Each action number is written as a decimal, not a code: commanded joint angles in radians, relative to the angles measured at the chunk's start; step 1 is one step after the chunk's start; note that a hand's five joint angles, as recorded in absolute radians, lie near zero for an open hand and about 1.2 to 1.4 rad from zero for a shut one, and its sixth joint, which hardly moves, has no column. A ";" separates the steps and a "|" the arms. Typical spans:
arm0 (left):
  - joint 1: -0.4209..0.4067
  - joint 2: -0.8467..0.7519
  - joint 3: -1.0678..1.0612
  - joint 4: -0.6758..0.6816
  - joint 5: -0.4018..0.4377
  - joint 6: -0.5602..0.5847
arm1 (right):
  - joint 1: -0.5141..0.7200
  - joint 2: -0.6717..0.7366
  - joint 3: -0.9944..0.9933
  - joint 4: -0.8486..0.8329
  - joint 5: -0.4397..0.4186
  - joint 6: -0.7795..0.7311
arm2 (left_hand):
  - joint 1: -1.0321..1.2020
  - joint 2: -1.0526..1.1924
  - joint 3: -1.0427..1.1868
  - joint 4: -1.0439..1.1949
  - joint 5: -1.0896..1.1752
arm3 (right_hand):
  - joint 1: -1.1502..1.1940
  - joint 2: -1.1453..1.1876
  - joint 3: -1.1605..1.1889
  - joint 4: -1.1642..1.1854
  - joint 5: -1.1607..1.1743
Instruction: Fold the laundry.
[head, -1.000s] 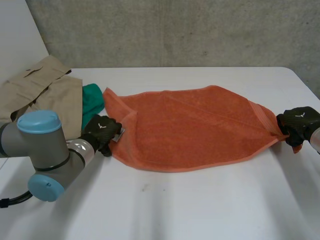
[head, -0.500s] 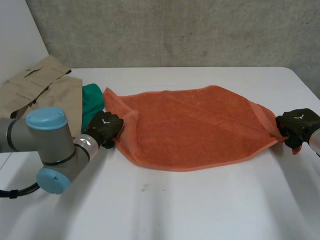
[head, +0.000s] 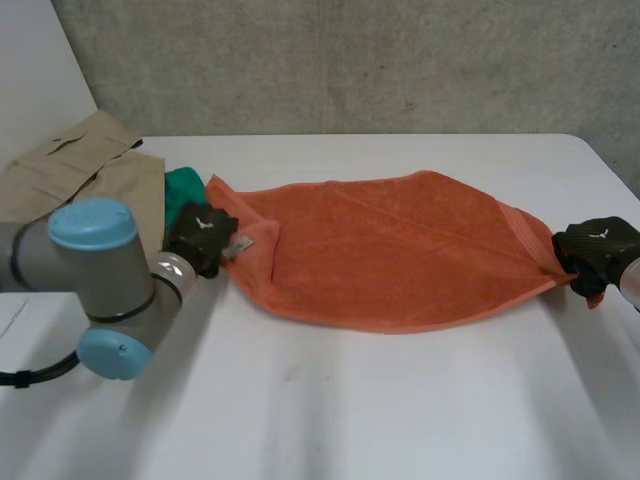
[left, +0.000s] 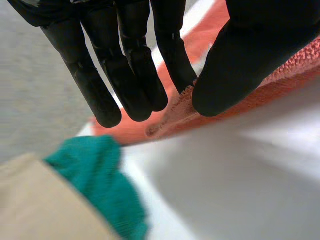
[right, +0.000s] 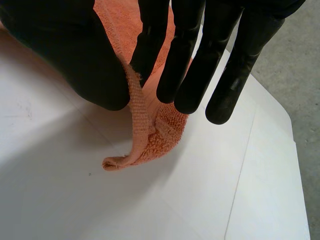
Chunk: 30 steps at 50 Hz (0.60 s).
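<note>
Orange towel lies spread across the middle of the white table, drawn out long between the two hands, 9 o'clock to 3 o'clock in the head view.

- Left hand at 9 o'clock: thumb and one finger pinch the towel's edge near its end, the other fingers straight beside them and holding nothing.
- Right hand at 3 o'clock: thumb and fingers pinch the towel's corner, and a short tail of terry hangs down clear of the table under the palm.
- Towel surface mostly flat, one diagonal crease running toward 3 o'clock. A small flap is turned over by the left hand. Near edge bows toward 6 o'clock.

Progress, as I judge it: early. The towel looks stretched out ready for folding, with no tidy fold made. A khaki garment and a green cloth sit bunched at 10 o'clock, unfolded, so most of the laundry is left.

Edges and room:
- Right hand sits near the table's edge at 3 o'clock, with little margin for pulling further that way.
- Green cloth is just beside the left hand and seems to touch the towel's far corner, so a sweep toward 10 o'clock could snag it.
- Wide bare table toward 6 o'clock, a narrower bare strip toward 12 o'clock before the far edge and concrete wall
- Best open room for bringing one end over the other appears to be above the towel itself and toward 6 o'clock
</note>
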<state>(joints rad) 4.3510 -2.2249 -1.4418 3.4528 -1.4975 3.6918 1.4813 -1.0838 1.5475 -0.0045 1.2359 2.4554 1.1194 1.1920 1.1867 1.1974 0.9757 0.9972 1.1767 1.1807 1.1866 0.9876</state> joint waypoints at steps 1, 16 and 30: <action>0.006 0.307 -0.205 -0.026 -0.087 0.106 | -0.001 -0.070 -0.001 0.084 0.002 -0.087 | 0.277 0.204 0.210 0.199 0.246 | 0.399 0.220 0.216 0.210 0.234; -0.028 0.769 -0.584 -0.516 -0.158 0.355 | -0.203 -0.407 0.127 0.501 0.004 -0.538 | 0.277 0.204 0.210 0.199 0.246 | 0.399 0.220 0.216 0.210 0.234; -0.099 0.573 -0.485 -0.396 -0.168 0.306 | -0.210 -0.259 0.100 0.454 0.000 -0.638 | 0.277 0.204 0.210 0.199 0.246 | 0.399 0.220 0.216 0.210 0.234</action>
<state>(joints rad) 4.2571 -1.4986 -2.0248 2.9117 -1.6564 4.0014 1.2302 -1.4763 1.7298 0.5551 1.2273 1.7837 1.1194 1.1958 1.1907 1.1981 0.9819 0.9973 1.1767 1.1807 1.1872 0.9878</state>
